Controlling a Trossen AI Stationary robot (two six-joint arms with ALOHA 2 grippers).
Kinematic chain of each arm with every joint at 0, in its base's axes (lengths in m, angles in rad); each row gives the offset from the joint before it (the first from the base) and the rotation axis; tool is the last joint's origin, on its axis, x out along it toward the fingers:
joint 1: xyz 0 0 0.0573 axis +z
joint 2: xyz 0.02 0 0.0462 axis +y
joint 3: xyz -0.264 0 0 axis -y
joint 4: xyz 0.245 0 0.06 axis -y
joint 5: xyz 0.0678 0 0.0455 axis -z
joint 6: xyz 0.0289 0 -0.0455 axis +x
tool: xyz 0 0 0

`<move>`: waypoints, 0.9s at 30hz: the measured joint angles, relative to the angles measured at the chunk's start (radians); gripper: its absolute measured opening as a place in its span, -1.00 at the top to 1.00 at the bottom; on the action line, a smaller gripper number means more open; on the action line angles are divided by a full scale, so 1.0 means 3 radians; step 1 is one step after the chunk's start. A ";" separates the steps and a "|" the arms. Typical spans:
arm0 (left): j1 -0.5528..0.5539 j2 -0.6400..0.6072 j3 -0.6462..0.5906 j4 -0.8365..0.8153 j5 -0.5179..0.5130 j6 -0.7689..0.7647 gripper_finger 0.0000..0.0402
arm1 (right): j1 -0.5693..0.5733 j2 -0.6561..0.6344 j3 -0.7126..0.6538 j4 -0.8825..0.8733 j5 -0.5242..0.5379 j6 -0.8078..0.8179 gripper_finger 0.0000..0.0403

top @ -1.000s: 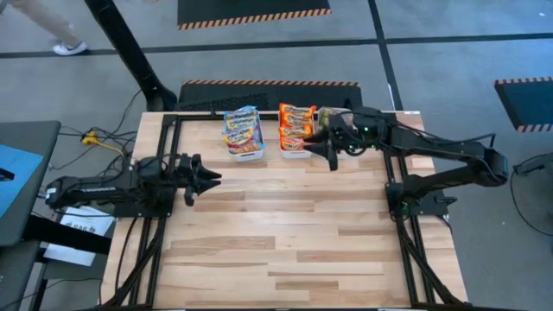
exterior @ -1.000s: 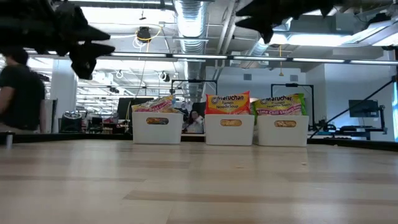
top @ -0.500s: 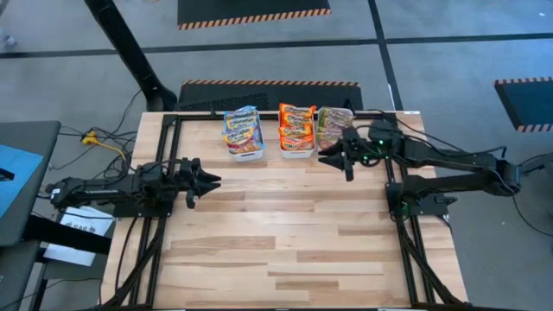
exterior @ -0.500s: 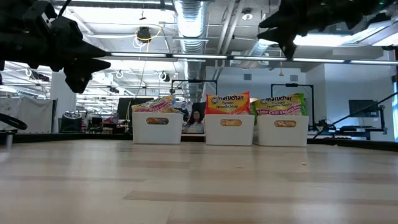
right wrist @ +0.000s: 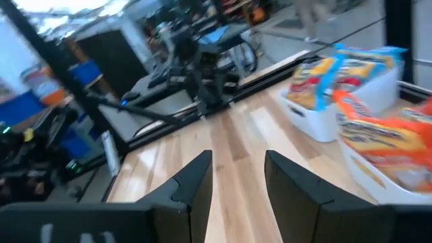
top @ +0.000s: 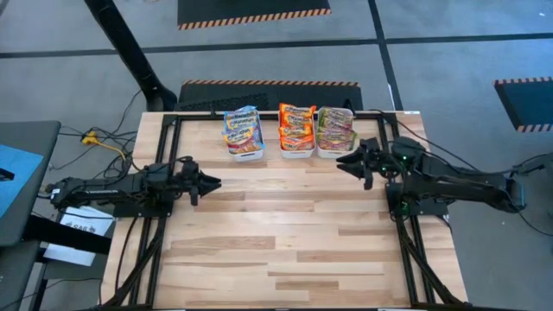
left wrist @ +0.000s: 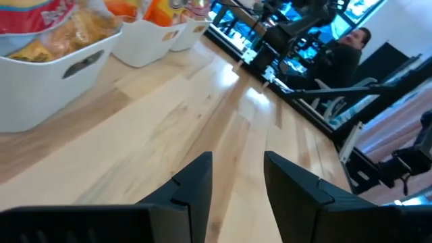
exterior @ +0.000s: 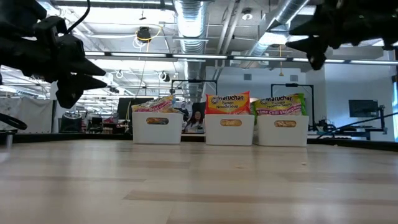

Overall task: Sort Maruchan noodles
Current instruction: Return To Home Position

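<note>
Low view: lower halves of Maruchan noodles (exterior: 227, 103) hidden behind walls of white bins (exterior: 230, 129); count per bin cannot tell. High view: packets overlap, lower ones covered, print too small to read. Left arm (exterior: 37, 46) and right arm (exterior: 348, 22) cut off by low view's top edge, dark silhouettes only. Left wrist view: nearest bin (left wrist: 40, 94) cropped by edge, its packets blurred. Right wrist view: everything blurred, corner bin (right wrist: 388, 189) cropped. Person (left wrist: 344, 57) beyond table partly hidden behind equipment.
</note>
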 joint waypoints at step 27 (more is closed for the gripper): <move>0.0005 0.0207 -0.0005 0.0018 -0.0154 0.0716 0.40 | -0.0002 -0.1756 -0.0892 -0.1022 0.0909 0.0104 0.21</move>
